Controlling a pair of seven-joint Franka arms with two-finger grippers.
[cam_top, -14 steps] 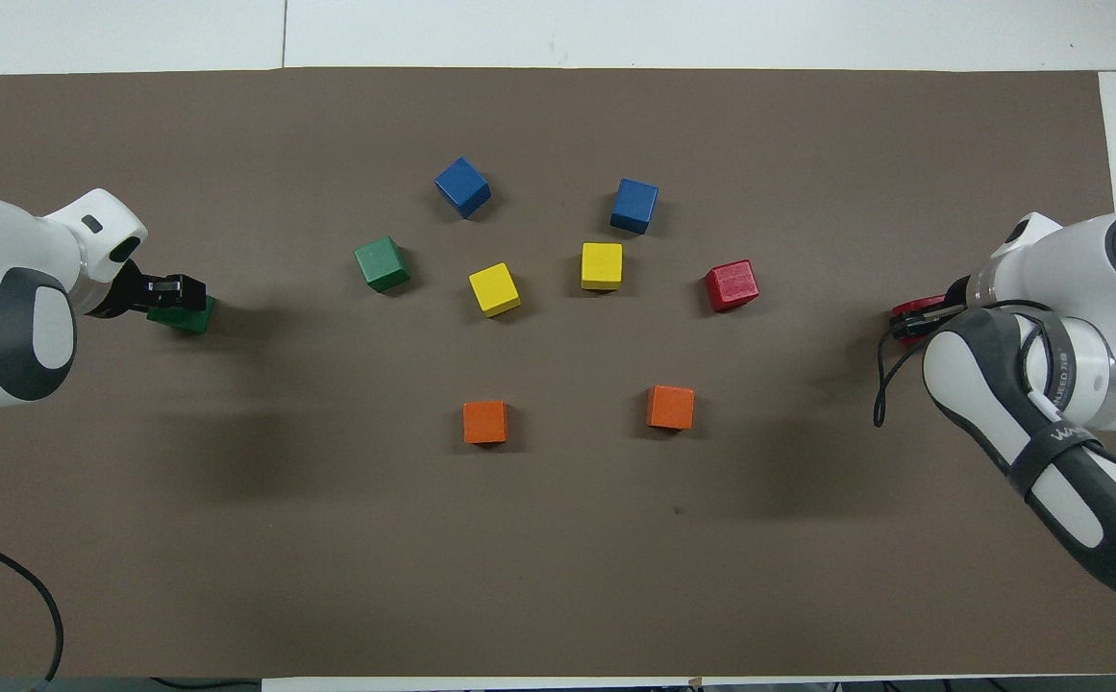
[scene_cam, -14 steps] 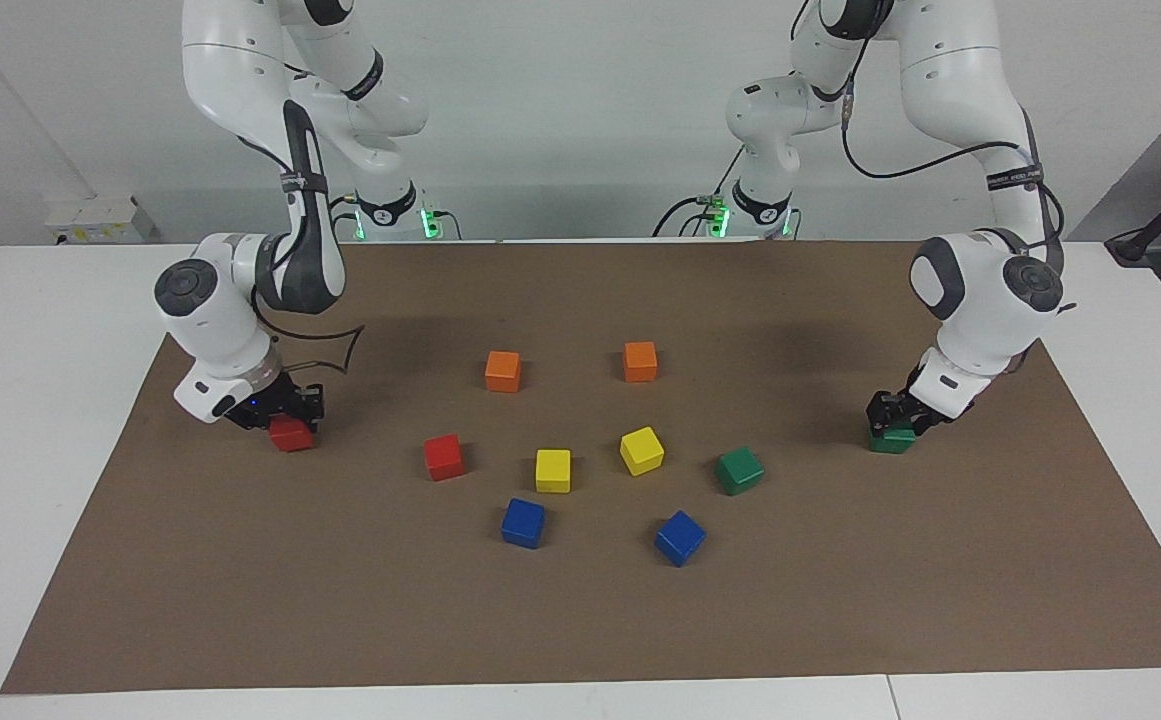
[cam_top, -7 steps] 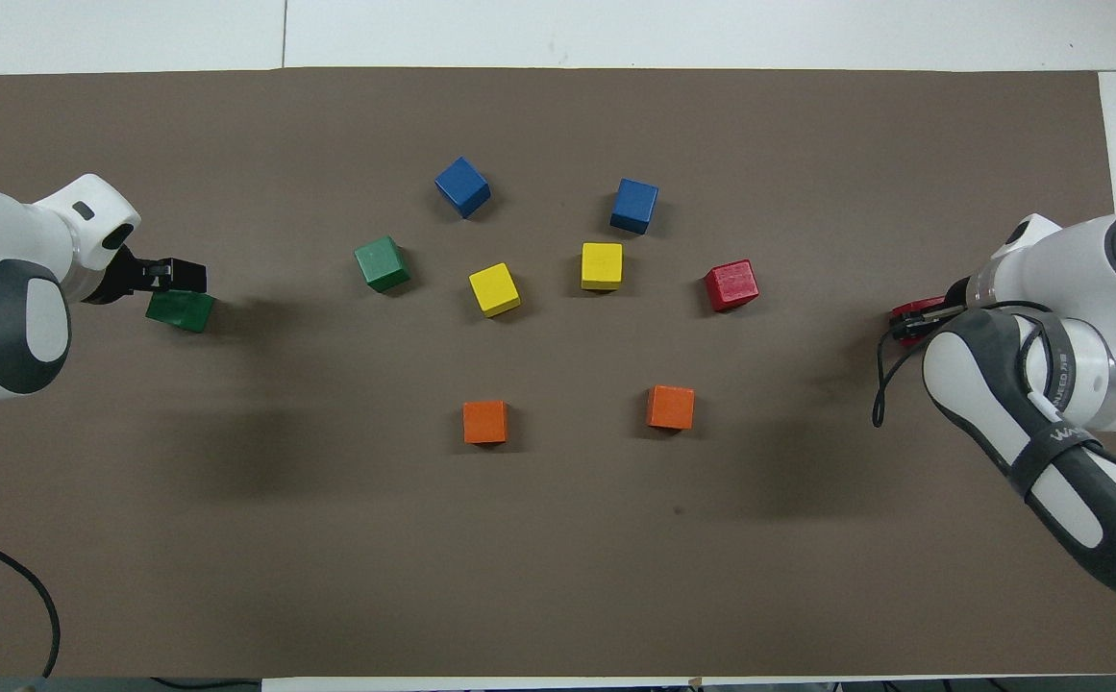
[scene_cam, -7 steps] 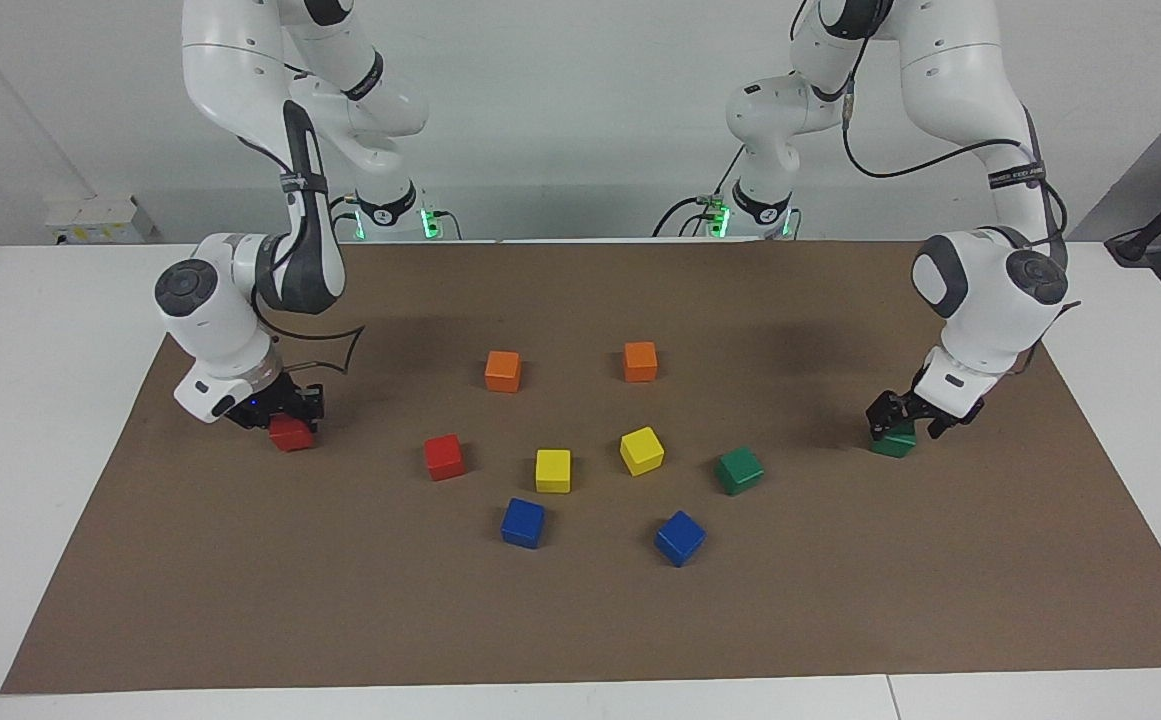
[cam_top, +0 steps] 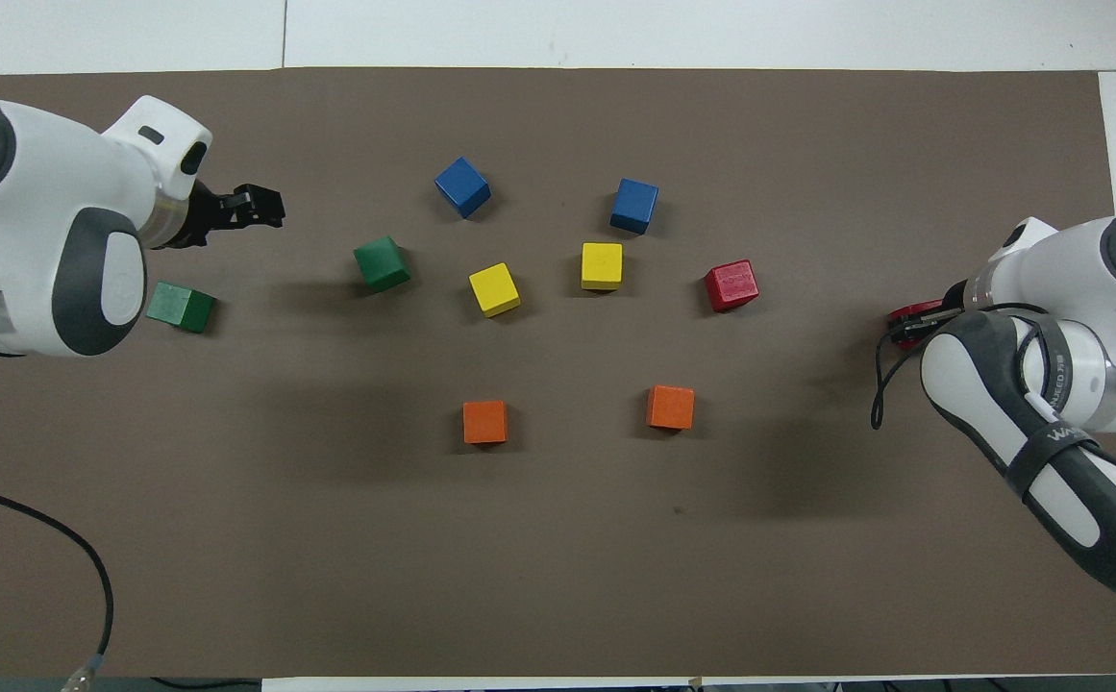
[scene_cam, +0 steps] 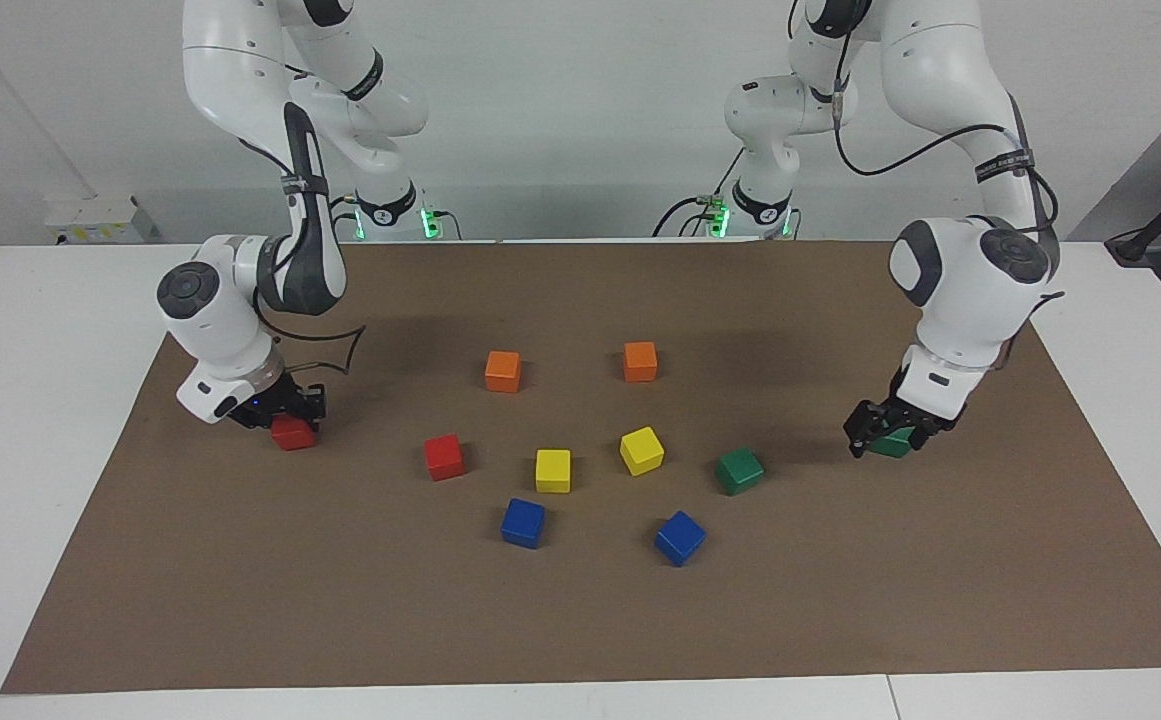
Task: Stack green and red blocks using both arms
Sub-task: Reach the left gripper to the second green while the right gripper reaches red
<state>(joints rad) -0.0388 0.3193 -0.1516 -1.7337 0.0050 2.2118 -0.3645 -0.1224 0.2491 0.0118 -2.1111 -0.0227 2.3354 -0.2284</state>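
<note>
One green block [scene_cam: 897, 446] [cam_top: 180, 308] lies on the brown mat at the left arm's end. My left gripper [scene_cam: 882, 432] [cam_top: 252, 206] hangs open and empty above the mat beside it, clear of it. A second green block [scene_cam: 740, 470] [cam_top: 383, 263] lies toward the middle. My right gripper [scene_cam: 285, 418] [cam_top: 915, 322] is low at the right arm's end, shut on a red block [scene_cam: 293, 434] [cam_top: 904, 311] at the mat. A second red block [scene_cam: 444, 456] [cam_top: 731, 285] lies toward the middle.
Two yellow cubes [cam_top: 494, 289] [cam_top: 602, 265], two blue cubes [cam_top: 462, 186] [cam_top: 634, 205] and two orange cubes [cam_top: 485, 422] [cam_top: 670, 407] lie in the middle of the brown mat [cam_top: 558, 577]. A black cable [cam_top: 58, 538] hangs from the left arm, above the mat's corner.
My left gripper has come off the green block and risen, swinging toward the middle; the block stays on the mat. The right gripper has stayed on its red block.
</note>
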